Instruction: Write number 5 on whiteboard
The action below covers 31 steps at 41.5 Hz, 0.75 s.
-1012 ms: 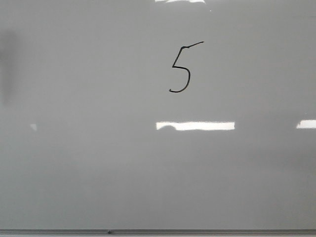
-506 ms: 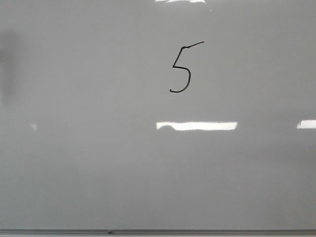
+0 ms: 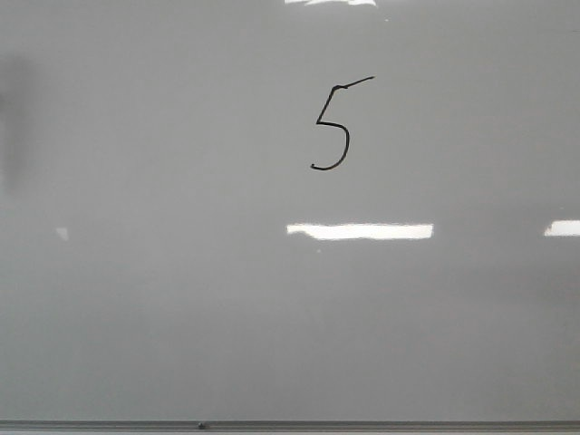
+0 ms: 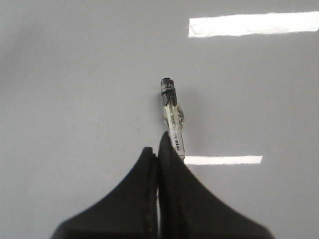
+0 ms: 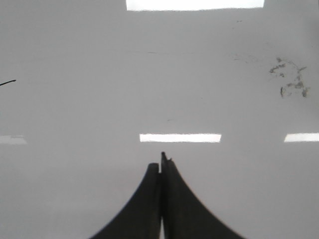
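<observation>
The number 5 [image 3: 333,127] is drawn in thin black line on the upper middle of the whiteboard [image 3: 136,317]. Neither gripper shows in the front view. In the left wrist view my left gripper [image 4: 157,149] is shut, and a marker [image 4: 172,117] with a clear body and a black end sticks out from its right finger, over the whiteboard [image 4: 75,74]. I cannot tell whether the marker touches the board. In the right wrist view my right gripper [image 5: 162,162] is shut and empty in front of the whiteboard [image 5: 75,189].
A thin grey metal strip [image 3: 362,424] runs along the board's bottom edge. Bright rectangular light reflections [image 3: 360,231] lie on the board. Grey ink smudges [image 5: 289,79] and the end of a black stroke [image 5: 7,82] show in the right wrist view.
</observation>
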### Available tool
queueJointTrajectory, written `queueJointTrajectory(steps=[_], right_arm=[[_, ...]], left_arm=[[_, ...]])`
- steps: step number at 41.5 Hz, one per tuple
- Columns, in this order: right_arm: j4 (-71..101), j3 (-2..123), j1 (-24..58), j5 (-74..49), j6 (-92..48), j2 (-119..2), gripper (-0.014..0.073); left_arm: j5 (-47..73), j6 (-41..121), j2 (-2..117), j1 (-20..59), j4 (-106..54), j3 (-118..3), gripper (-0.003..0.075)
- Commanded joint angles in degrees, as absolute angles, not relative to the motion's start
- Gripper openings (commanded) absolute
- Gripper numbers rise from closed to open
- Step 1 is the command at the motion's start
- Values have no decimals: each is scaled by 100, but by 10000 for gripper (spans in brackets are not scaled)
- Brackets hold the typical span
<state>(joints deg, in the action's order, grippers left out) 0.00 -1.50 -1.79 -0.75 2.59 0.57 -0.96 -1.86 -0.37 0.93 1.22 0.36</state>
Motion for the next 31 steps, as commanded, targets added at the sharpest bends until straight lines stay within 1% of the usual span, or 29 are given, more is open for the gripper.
queueJointTrajectory(steps=[1,31], right_arm=[[0,-68,-176,408,170,176,-69],[0,-68,-176,359,170,171,-69]], left_arm=[[-569,-192,-112,117,79,68,-20],[-569,-192,-112,117,79,68,-20]])
